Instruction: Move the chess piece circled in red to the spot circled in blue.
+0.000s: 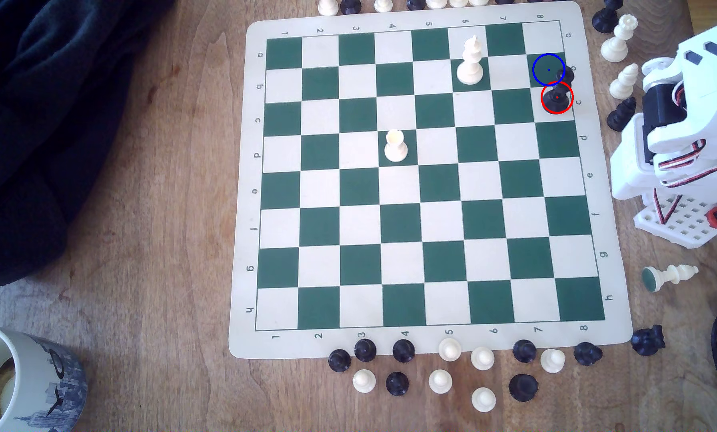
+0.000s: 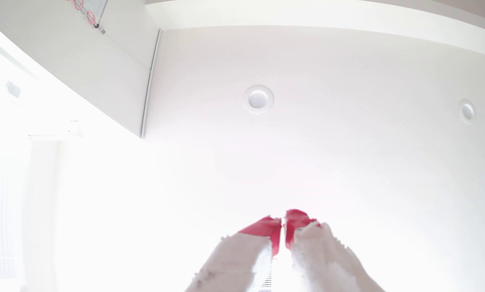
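Note:
The chess piece [image 1: 556,94], tall, black and ringed in red, stands upright on a cream square at the board's edge on the exterior view's right. The spot [image 1: 542,66] is the dark green square just beyond it, marked with a blue ring and dot; the piece's crowned top overlaps that ring. My white arm [image 1: 680,124] is folded up off the board on the exterior view's right, well apart from the piece. In the wrist view my gripper [image 2: 283,220] points up at a white ceiling, its red-tipped fingers [image 2: 263,227] pressed together with nothing between them.
A tall white piece [image 1: 471,62] and a shorter white piece [image 1: 395,146] stand on the chessboard mat [image 1: 410,344]. Captured pieces line the mat's near and far edges and stand between the arm and the mat. A white piece [image 1: 668,276] lies tipped over. A mug [image 1: 16,382] and dark cloth [image 1: 36,124] sit on the exterior view's left.

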Robot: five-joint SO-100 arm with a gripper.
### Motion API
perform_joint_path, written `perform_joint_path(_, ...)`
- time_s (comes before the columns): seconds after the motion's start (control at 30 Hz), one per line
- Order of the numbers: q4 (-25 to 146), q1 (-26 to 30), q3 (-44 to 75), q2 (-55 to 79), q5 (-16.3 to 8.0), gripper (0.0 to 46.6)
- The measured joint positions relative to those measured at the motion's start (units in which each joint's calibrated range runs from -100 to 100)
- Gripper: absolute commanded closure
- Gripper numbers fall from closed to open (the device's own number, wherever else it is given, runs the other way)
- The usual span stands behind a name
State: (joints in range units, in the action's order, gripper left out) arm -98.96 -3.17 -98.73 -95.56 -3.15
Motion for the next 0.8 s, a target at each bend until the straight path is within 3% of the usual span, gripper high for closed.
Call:
perform_joint_path(0.17, 4.3, -3.1, 0.0, 0.0, 0.0, 46.4)
perform_joint_path(0.37, 22.0, -7.4, 0.6, 0.0, 0.0, 46.4)
perform_joint_path(0.53, 46.6, -12.5, 5.3, -0.1, 0.0, 46.4)
perform_joint_path(0.8, 101.7, -22.4, 22.8, -0.5, -0.4, 46.4)
